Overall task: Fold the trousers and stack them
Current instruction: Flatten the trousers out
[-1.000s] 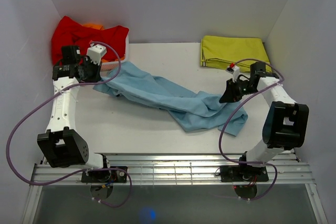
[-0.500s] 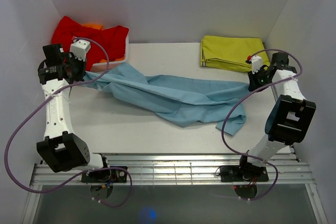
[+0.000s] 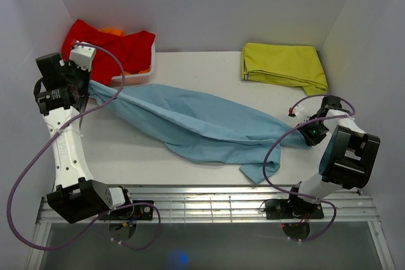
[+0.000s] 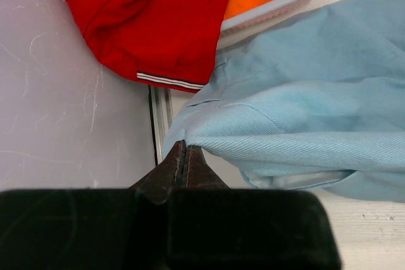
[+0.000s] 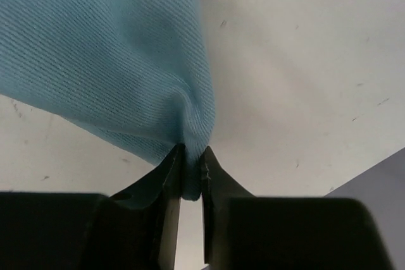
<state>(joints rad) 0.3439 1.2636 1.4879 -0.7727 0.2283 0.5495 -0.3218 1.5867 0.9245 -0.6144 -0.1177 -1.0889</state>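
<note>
Plain white walls (image 3: 209,4) box in a pale tabletop (image 3: 126,150) — metal slats (image 3: 209,203) line its near edge, evenly lit.

1. White-shelled left arm (image 3: 65,140) with black joint housings — a thin purple cable (image 3: 9,191) loops alongside.
2. White-and-black right arm (image 3: 347,150), likewise purple-cabled.
3. Dark, tapered fingers (image 4: 169,170) — matte black wrist block (image 4: 164,232) behind.

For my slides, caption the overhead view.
Left gripper and right gripper hold the blue trousers stretched across the table.
</note>
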